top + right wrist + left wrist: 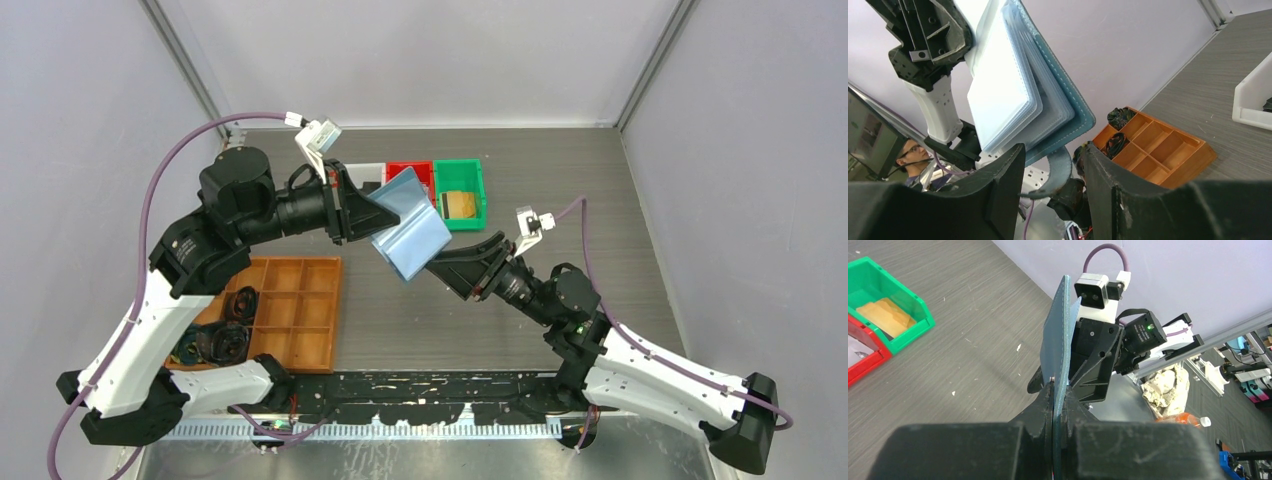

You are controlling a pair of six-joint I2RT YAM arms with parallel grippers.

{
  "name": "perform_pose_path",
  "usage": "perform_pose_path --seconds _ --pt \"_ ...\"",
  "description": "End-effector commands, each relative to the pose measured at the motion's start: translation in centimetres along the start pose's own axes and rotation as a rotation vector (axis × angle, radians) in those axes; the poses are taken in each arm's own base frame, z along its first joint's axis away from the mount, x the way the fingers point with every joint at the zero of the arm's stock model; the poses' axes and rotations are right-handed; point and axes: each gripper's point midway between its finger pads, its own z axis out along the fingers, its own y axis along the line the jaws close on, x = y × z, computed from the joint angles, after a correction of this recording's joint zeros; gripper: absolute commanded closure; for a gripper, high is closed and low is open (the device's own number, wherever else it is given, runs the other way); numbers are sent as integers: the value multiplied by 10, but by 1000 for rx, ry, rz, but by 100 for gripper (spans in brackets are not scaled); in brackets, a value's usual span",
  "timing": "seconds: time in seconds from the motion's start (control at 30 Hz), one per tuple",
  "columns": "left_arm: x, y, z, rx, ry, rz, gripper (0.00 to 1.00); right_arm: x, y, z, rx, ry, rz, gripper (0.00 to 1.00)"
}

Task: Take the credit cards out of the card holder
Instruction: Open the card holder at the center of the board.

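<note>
My left gripper (368, 216) is shut on one edge of the light blue card holder (412, 228) and holds it open in the air above the table. In the left wrist view the card holder (1062, 330) stands edge-on between my closed fingers. My right gripper (440, 262) is open just below the holder's lower edge. In the right wrist view the holder (1063, 100) shows pale inner sleeves (1003, 85), and its small tab (1057, 172) hangs between my open fingers without being pinched. A gold-tan card (460, 203) lies in the green bin (478, 195).
A red bin (398, 170) and a white bin (366, 170) stand beside the green one at the back. An orange-brown compartment tray (300, 310) with dark cables sits at the front left. It also shows in the right wrist view (1158, 150).
</note>
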Motion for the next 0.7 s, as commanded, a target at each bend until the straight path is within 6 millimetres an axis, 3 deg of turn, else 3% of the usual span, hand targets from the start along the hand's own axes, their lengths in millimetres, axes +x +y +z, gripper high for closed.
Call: perform_pose_path --seconds 0.0,0.3,0.37,0.53,0.67 --pt "-32 -28 -12 91 -110 26 100 -24 16 3 -41 -100 15 48" --pt "-32 -28 -11 93 -109 15 100 -42 20 21 -28 -163 27 41" --pt "-32 -27 -11 89 -111 17 100 -45 26 27 -49 -163 26 38" --pt "-30 -26 -12 85 -106 18 100 -60 47 34 -120 -202 24 20" --pt "-26 -24 -12 83 -94 21 100 -64 69 38 -199 -182 19 14"
